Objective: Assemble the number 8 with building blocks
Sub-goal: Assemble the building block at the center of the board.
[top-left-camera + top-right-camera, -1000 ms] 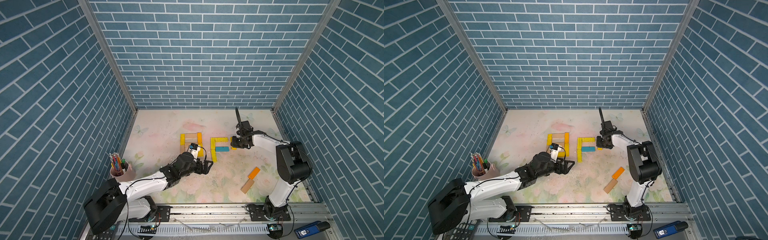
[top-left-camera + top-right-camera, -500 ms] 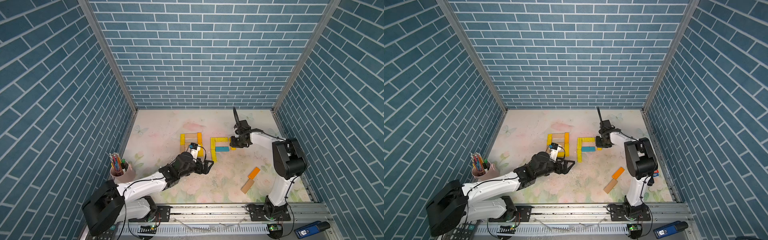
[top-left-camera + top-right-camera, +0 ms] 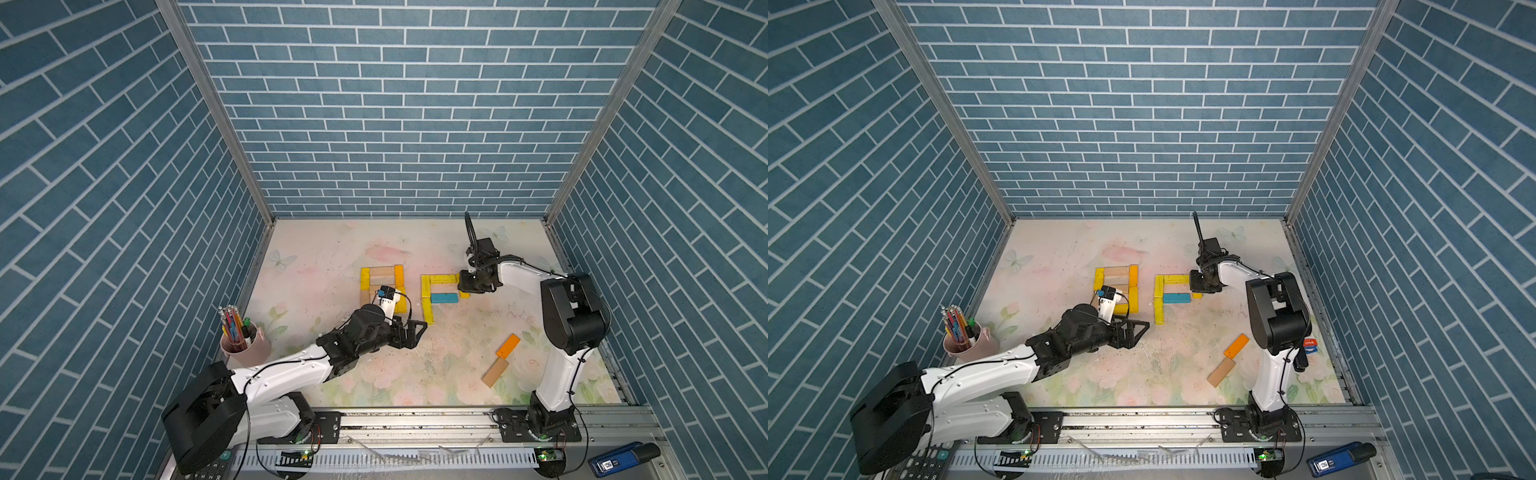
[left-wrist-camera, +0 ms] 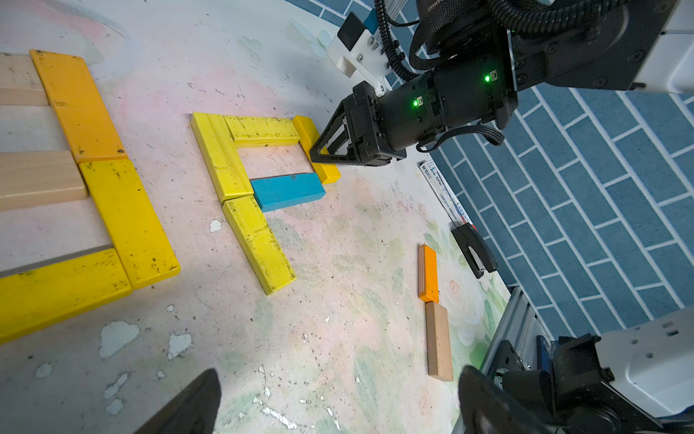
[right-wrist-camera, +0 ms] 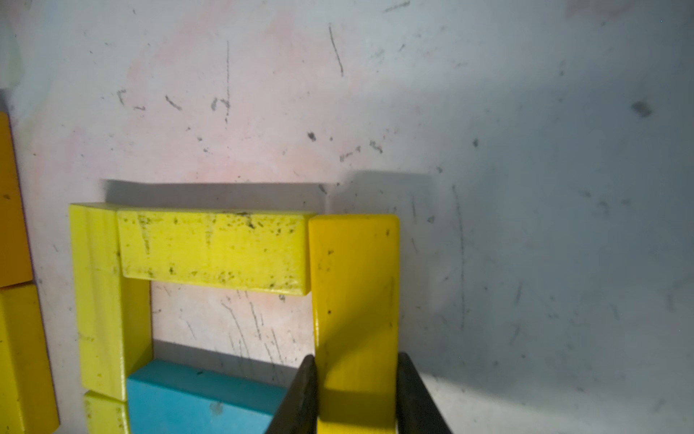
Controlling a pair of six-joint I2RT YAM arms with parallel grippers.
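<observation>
Right claw clenched across the width of a yellow plank, black fingers pressed to its two long sides near one end. That plank sits low at the surface, flush against the free end of the yellow top bar and running down to the end of the teal plank, closing a square; whether it rests fully on the surface I cannot tell. Opposite side of the square is a yellow upright, with a second yellow plank continuing below it in line. This figure, right of centre in both top views, thus has its upper loop shut and only one side of a lower loop. To its left lies a full figure eight of yellow, orange and tan planks, partly hidden by the left arm's wrist camera in both top views. Left claw released, jaws spread wide, well above bare surface just in front of the two figures, gripping nothing. A loose orange plank and a loose tan plank lie end to end near the right arm's base, well apart from the figures. A pink cup of pencils stands at the surface's left edge.
</observation>
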